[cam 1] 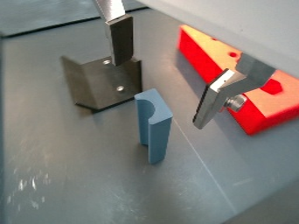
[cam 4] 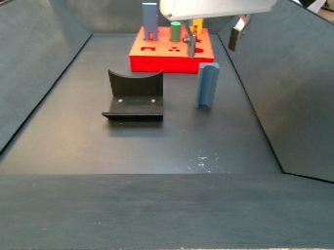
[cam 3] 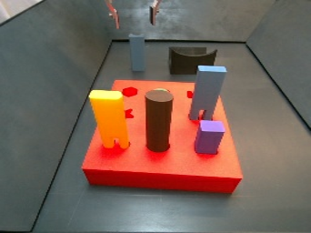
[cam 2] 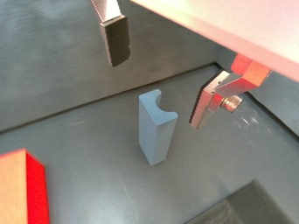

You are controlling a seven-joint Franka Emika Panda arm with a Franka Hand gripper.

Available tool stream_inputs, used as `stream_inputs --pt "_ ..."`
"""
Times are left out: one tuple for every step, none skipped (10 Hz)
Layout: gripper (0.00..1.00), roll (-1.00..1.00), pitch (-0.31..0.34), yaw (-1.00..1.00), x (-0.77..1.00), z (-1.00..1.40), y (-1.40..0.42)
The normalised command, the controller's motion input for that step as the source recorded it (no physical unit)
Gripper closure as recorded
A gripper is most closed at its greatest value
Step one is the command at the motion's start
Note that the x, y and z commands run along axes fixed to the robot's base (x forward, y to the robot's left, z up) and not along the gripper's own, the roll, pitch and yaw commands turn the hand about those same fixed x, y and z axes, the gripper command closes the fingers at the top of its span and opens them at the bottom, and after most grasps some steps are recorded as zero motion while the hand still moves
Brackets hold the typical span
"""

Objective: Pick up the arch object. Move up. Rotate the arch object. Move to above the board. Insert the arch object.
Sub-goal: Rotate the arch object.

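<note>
Arch object (cam 1: 153,127), blue-grey, stands upright on the floor near the fixture (cam 1: 103,80), under the gripper (cam 1: 163,92), whose jaws are apart and empty.

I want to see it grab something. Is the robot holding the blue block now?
No, the gripper hangs open above the blue block, which stands free on the floor.
</note>
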Motion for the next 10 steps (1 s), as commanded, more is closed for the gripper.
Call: stream_inputs --pt "0.00 0.00 0.003 1.00 0.04 -0.04 0.00" --pt "0.00 0.00 0.003 1.00 0.04 -0.04 0.00" --pt "0.00 0.00 0.003 1.00 0.04 -0.04 0.00" --pt "0.00 0.00 0.003 1.00 0.04 -0.04 0.00" --pt "0.00 0.00 0.003 1.00 0.04 -0.04 0.00" --pt "0.00 0.00 0.004 1.00 0.04 -0.04 0.00" --pt "0.00 0.00 0.004 1.00 0.04 -0.04 0.00" --pt "0.00 0.00 0.004 1.00 0.04 -0.04 0.00" --pt "0.00 0.00 0.004 1.00 0.04 -0.04 0.00" --pt "0.00 0.00 0.004 1.00 0.04 -0.04 0.00"
